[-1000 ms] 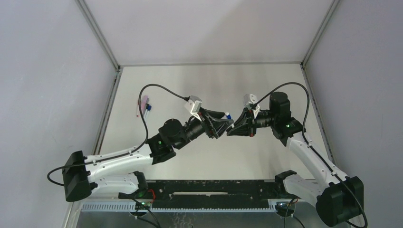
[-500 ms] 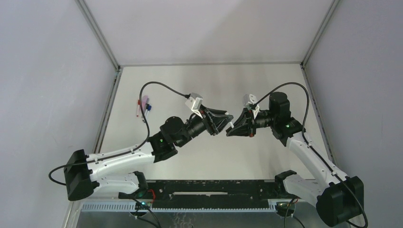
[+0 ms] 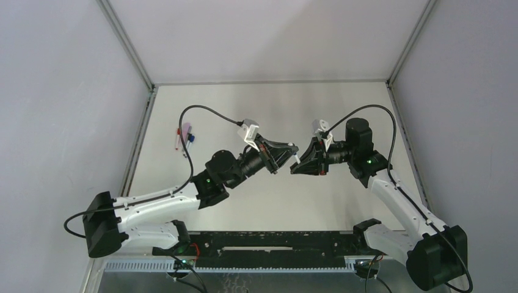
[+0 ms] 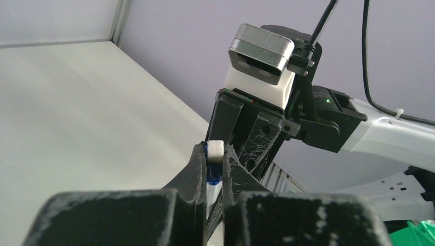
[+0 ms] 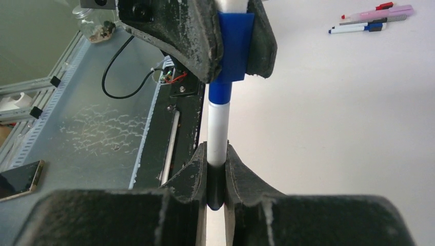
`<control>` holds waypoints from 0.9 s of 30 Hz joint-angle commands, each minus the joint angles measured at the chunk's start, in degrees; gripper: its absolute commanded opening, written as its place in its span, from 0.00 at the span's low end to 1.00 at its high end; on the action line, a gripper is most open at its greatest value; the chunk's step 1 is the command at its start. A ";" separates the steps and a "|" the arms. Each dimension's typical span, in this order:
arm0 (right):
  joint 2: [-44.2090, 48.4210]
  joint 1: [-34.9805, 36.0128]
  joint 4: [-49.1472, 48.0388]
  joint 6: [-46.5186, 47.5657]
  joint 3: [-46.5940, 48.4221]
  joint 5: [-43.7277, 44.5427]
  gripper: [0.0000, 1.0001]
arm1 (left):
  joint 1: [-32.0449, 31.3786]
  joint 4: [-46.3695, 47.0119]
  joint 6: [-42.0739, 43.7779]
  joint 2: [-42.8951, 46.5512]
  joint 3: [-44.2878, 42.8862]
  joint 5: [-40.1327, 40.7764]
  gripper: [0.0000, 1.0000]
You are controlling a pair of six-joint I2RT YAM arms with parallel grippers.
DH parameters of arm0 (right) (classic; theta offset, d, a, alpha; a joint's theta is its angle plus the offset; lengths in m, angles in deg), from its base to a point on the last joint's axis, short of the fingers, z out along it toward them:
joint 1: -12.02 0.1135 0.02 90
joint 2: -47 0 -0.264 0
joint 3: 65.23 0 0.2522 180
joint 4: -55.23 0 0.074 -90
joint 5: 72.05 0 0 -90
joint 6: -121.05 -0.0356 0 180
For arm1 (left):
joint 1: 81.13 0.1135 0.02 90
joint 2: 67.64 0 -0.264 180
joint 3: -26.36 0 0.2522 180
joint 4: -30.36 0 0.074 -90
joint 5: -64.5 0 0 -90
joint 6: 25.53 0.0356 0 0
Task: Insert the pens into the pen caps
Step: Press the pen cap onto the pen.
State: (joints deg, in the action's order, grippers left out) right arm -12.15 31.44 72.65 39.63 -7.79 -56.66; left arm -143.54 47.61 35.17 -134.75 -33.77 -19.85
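pen and cap held tip to mouth, centre of table

right gripper (image 5: 216, 154): fingers (image 5: 191, 171) pressed onto the white barrel of the blue-and-white pen (image 5: 217, 128), low in the right wrist frame. the pen's long axis is vertical there, far end pointing up into the blue cap (image 5: 235, 46). depth of seating: cannot tell.

left gripper (image 5: 233, 74): pads pinch the blue cap from both sides, at the top of that frame. in the left wrist view a white end (image 4: 215, 150) shows at the fingertips, with blue below it.

top view: left gripper (image 3: 294, 152) and right gripper (image 3: 294, 167) meet nose to nose at frame centre, above the table (image 3: 256, 104). the pen is too small to read there.

loose pens (image 5: 372, 18) lie together in the upper right of the right wrist frame, long axes near horizontal. in the top view they are at centre left (image 3: 185, 137).
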 commanded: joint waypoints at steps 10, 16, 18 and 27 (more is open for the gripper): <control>0.51 0.54 -8.34 -8.32 1.85 1.23 0.20 | 1.76 18.61 -10.79 1.36 13.27 4.09 0.00; -0.21 0.78 -8.33 -8.32 1.85 1.36 0.22 | 1.77 23.29 -12.44 1.68 15.71 5.70 0.00; -0.54 1.11 -8.17 -8.32 1.85 1.71 0.25 | 1.77 24.69 -13.12 1.48 16.24 6.30 0.00; -1.50 2.20 -8.31 -9.76 1.90 3.19 0.31 | 1.77 32.14 -16.18 -0.02 20.17 10.13 0.00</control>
State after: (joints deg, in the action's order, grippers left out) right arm -13.14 32.93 66.64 31.47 -7.79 -53.99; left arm -142.12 73.94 20.70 -134.10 -15.52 -12.57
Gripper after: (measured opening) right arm 0.319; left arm 0.075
